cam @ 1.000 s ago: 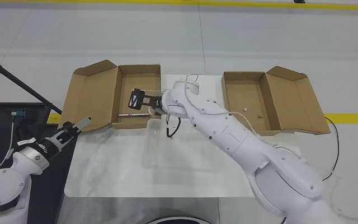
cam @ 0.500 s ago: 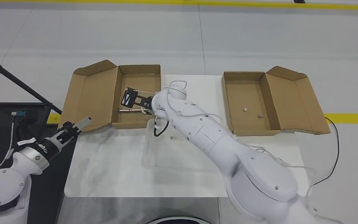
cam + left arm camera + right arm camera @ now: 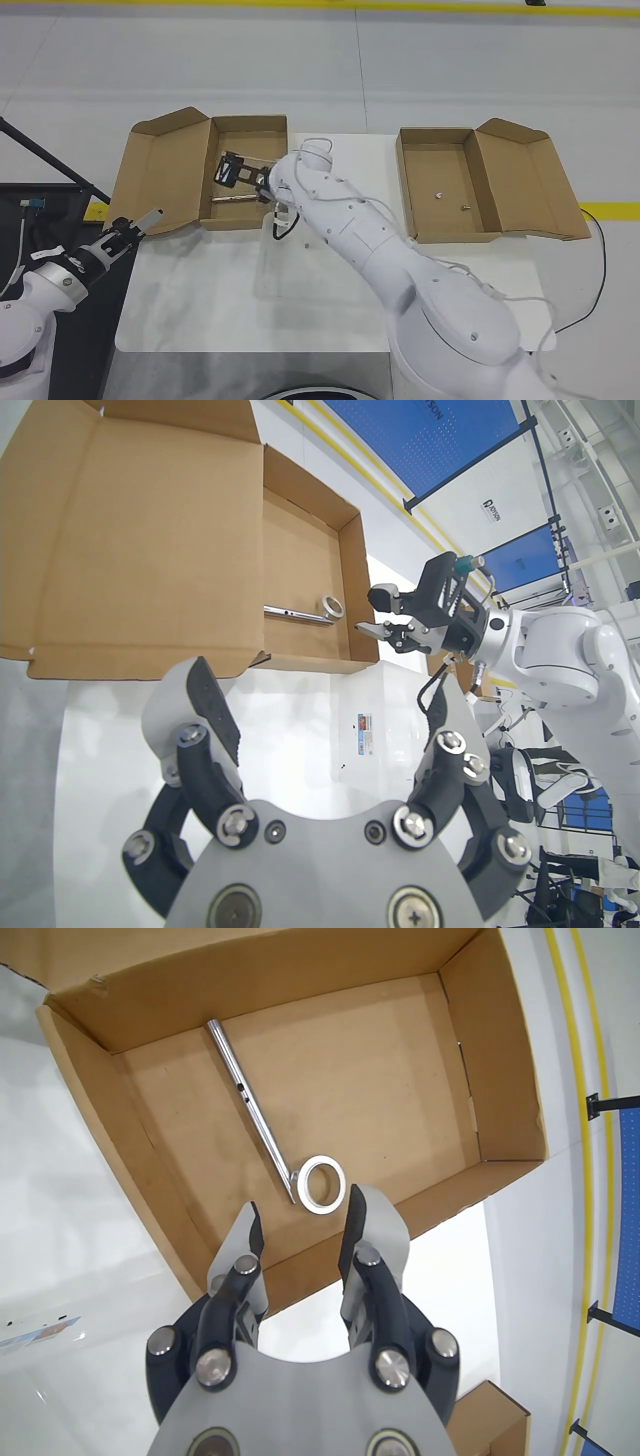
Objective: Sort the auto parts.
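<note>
Right tool (image 3: 305, 1200) spread above box (image 3: 390, 1078); ring (image 3: 320, 1208) by wall.

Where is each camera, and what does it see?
Top view: above the arms, looking down at white table, two brown cardboard boxes, both arms.
Left wrist view: behind open left hand, facing left box and right hand.
Right wrist view: behind open right hand, looking into that box.
Wrist views share the silver metal ring and rod.
</note>
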Robot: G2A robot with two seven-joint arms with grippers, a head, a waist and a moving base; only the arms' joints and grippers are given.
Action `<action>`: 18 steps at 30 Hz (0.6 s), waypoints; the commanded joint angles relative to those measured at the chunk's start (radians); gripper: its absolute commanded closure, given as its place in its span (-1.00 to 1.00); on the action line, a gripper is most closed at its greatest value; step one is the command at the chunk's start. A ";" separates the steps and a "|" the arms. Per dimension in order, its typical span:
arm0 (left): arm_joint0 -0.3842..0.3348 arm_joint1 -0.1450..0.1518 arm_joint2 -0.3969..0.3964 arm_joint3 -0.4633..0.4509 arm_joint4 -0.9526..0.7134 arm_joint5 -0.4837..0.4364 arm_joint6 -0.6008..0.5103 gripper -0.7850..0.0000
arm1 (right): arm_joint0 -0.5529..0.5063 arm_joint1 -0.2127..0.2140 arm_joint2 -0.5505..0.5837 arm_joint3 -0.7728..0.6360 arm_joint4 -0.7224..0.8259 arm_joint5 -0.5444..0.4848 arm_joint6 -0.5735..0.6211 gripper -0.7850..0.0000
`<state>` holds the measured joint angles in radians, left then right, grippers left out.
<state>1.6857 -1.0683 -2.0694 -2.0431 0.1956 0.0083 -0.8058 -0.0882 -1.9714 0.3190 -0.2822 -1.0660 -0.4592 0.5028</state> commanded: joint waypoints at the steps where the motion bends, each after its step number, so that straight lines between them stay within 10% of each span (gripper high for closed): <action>1: 0.000 0.000 0.000 0.000 0.000 0.000 0.000 -1.00 | 0.012 -0.002 0.003 0.001 -0.008 0.002 -0.003 0.04; 18: 0.000 0.000 0.000 0.000 0.000 0.000 0.000 -1.00 | 0.030 0.115 0.082 -0.249 -0.126 0.047 -0.164 -0.64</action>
<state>1.6857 -1.0683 -2.0694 -2.0431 0.1956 0.0083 -0.8058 -0.0474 -1.8741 0.3900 -0.4888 -1.1823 -0.4206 0.3385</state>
